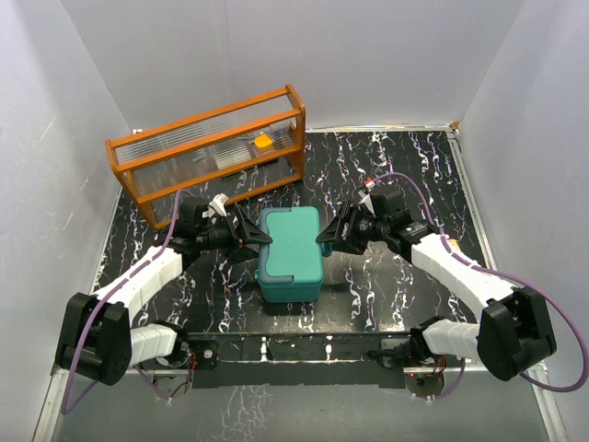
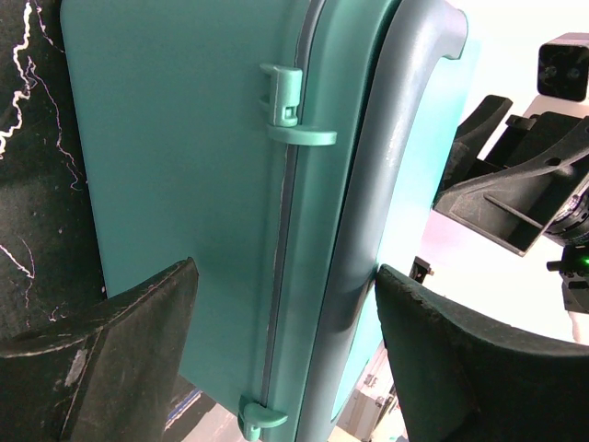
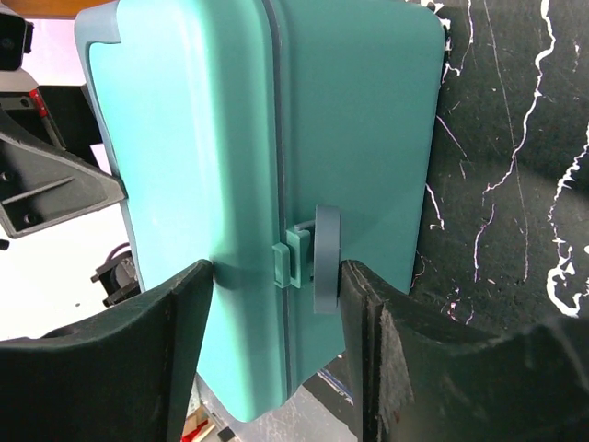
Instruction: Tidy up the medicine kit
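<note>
Left fingers (image 2: 110, 368) pinch my teal-green rectangular plastic medicine kit (image 1: 290, 249). Right fingers (image 3: 120, 368) flank its latch (image 3: 327, 258); gripping or not, I can't tell.

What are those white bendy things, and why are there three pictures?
Those are two robot arms, the left arm and the right arm, each ending in a two-finger gripper. The big picture comes from a camera above them; the other two come from cameras on their wrists, so you see black fingers up close. On the black marbled table sit a closed teal medicine kit and, further back, an orange wooden rack with clear panels. The left gripper pinches the kit's hinge side. The right gripper has its fingers either side of the latch edge; whether it is squeezing yet, I cannot tell.
</note>
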Tool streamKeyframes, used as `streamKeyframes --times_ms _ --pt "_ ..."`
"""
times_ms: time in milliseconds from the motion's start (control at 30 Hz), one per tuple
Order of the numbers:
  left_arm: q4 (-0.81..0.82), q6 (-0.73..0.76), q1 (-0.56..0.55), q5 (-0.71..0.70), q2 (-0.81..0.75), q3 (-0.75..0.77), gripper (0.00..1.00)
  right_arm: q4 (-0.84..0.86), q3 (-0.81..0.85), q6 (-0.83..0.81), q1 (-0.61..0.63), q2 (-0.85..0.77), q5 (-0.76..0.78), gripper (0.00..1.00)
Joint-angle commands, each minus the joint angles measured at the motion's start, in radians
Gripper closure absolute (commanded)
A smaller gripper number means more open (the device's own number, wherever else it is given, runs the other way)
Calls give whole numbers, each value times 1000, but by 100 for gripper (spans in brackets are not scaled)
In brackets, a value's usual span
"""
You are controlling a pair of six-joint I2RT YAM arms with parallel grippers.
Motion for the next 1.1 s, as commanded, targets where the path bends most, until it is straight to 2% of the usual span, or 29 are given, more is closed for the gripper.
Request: streamKeyframes --times_ms 0,300,433,800,867,1067 --pt "-16 20 -4 3 2 30 24 12 49 -12 11 -30 7 47" --pt "-17 27 -5 4 11 32 25 -1 73 -9 37 -19 17 56" --pt "-19 31 -4 5 15 36 25 -2 86 -8 47 -17 28 64" --pt "-24 36 -4 7 28 48 25 -39 109 -23 70 3 53 74" --pt "-27 37 -4 6 26 47 25 -50 117 -31 72 3 63 74" --pt "-39 40 -4 1 20 52 25 -107 169 -53 70 -19 192 56"
